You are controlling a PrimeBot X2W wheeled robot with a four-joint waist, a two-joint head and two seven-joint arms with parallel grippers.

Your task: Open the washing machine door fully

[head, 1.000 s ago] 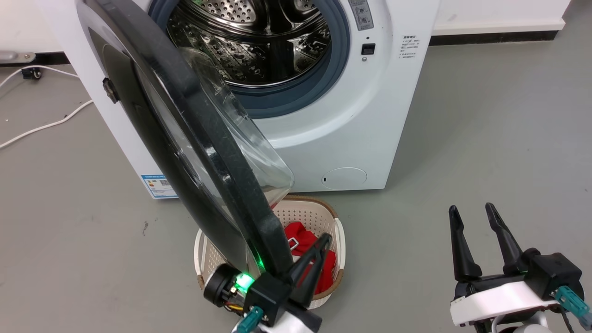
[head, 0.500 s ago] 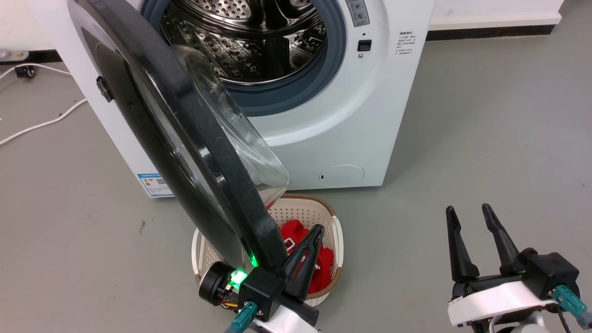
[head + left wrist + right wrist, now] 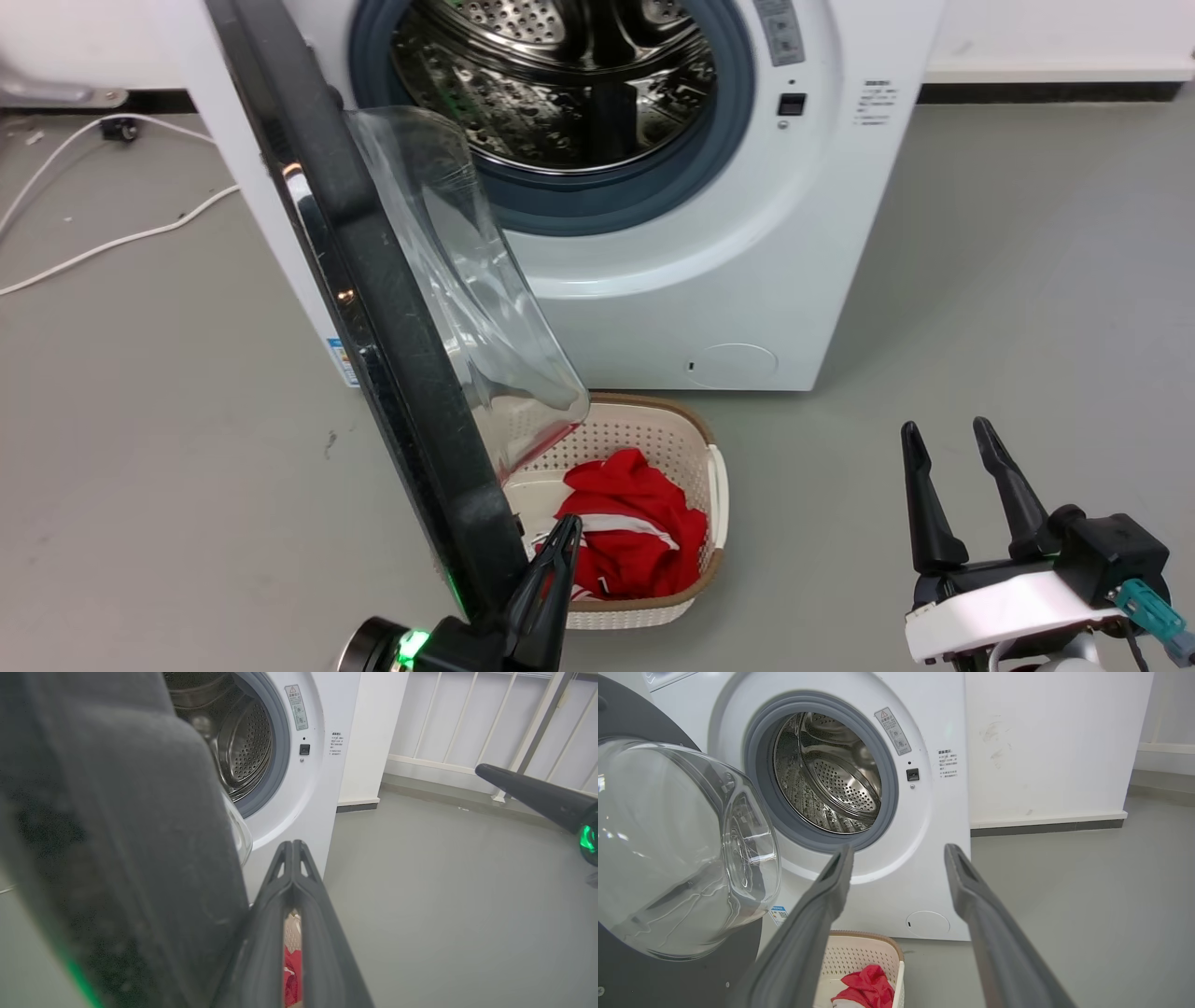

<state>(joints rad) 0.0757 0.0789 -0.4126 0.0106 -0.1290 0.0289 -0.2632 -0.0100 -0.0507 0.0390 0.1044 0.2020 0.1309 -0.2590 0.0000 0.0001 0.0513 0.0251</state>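
Starting at the left, a white cable lies on the grey floor beside the white washing machine. The washing machine door stands open, hinged at the machine's left side and swung out toward the head camera, which sees it nearly edge-on. Its clear glass bowl bulges to the right. The door's lower edge hangs above the left part of a pale laundry basket, which stands on the floor before the machine and holds a red cloth. Just right of that lower edge is the left gripper, its two fingers pressed together with nothing between them. They lie close beside the door's black rim, but whether they touch it I cannot tell. Behind, the steel drum shows inside its grey rubber ring. At the far right, the right gripper hovers over the floor, well apart from the machine, its fingers spread and empty.
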